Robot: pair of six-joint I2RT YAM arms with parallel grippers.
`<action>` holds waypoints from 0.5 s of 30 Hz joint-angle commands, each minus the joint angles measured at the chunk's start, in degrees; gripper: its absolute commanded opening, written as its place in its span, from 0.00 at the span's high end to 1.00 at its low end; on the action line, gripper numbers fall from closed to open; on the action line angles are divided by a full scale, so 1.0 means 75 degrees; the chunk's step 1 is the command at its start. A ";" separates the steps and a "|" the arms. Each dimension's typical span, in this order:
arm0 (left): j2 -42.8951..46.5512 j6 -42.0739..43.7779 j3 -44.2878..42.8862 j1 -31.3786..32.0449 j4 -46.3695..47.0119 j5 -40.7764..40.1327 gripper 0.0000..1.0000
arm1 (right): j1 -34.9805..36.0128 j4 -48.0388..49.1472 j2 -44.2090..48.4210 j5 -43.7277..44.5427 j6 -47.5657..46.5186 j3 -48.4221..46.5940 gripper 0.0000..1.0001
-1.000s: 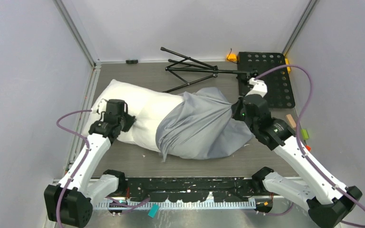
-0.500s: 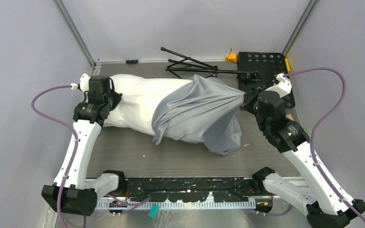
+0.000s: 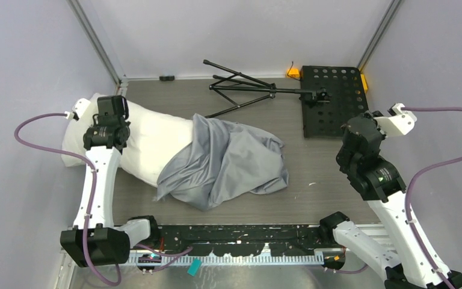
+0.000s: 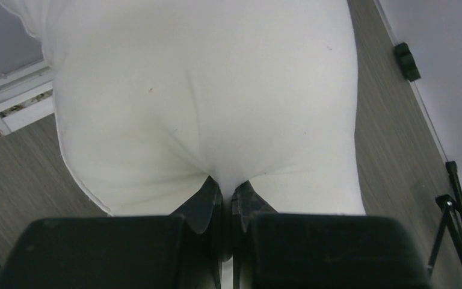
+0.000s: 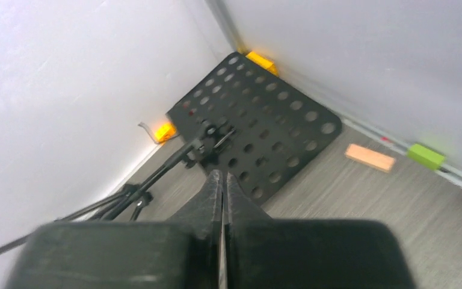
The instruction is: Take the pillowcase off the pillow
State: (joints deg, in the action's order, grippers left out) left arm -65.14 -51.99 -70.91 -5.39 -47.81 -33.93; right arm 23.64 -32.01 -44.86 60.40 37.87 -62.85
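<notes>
pillowcase (image 3: pixel 222 162) now slumped free of the closed right gripper (image 5: pixel 221 176); left gripper (image 4: pixel 224 188) pinches pillow (image 4: pixel 216 90).

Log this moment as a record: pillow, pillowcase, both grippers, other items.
pillow: white, lying at the table's left, right end under grey fabric
pillowcase: crumpled, draped over pillow's right end, rest on the table
left gripper: shut on the pillow's fabric
right gripper: shut, empty, clear of the pillowcase
other items: black perforated plate, folded stand at far edge
</notes>
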 commanded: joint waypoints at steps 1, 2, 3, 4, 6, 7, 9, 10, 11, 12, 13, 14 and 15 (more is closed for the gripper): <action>0.0342 -0.0290 -0.0251 -0.0021 0.1152 0.0038 1.00 | 0.0012 0.0783 -0.0299 -0.2126 -0.1136 -0.0225 0.84; 0.0279 -0.0373 -0.0229 -0.0020 0.1166 0.0357 1.00 | 0.0005 0.0730 -0.0556 -0.3970 -0.1388 -0.0363 0.66; 0.0241 -0.0421 -0.0208 -0.0016 0.1173 0.0612 1.00 | 0.0004 0.0678 -0.0855 -0.5166 -0.1568 -0.0510 0.48; 0.0202 -0.0462 -0.0196 -0.0025 0.1166 0.0791 1.00 | 0.0002 0.0602 -0.1172 -0.6234 -0.1579 -0.0666 0.33; 0.0190 -0.0536 -0.0156 -0.0020 0.1146 0.0932 1.00 | 0.0018 0.0474 -0.1889 -0.7734 -0.1358 -0.0880 0.17; 0.0215 -0.0535 -0.0122 -0.0020 0.1151 0.0948 1.00 | 0.0023 0.0539 -0.2168 -0.8575 -0.1281 -0.0868 0.16; 0.0298 -0.0608 -0.0045 -0.0030 0.1169 0.1030 1.00 | 0.0077 0.0697 -0.2687 -0.9816 -0.1216 -0.0784 0.15; 0.0351 -0.0644 0.0019 -0.0027 0.1213 0.1136 1.00 | 0.0171 0.0688 -0.2956 -1.0270 -0.1293 -0.0758 0.14; 0.0399 -0.0663 0.0098 -0.0024 0.1287 0.1269 1.00 | 0.0409 0.0652 -0.3188 -1.0705 -0.1455 -0.0741 0.14; 0.0434 -0.0692 0.0148 -0.0020 0.1361 0.1391 1.00 | 0.0711 0.0602 -0.3413 -1.0932 -0.1648 -0.0723 0.13; 0.0452 -0.0726 0.0197 -0.0024 0.1398 0.1476 1.00 | 0.1055 0.0510 -0.3619 -1.0951 -0.1813 -0.0709 0.13; 0.0456 -0.0742 0.0227 -0.0023 0.1407 0.1526 1.00 | 0.1383 0.0444 -0.3808 -1.0844 -0.1921 -0.0719 0.13; 0.0440 -0.0750 0.0225 -0.0016 0.1390 0.1546 1.00 | 0.1701 0.0413 -0.4011 -1.0698 -0.1917 -0.0744 0.13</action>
State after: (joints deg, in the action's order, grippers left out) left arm -64.75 -55.33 -68.58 -5.13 -45.93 -23.29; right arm 28.71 -28.36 -72.77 -8.54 27.46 -67.96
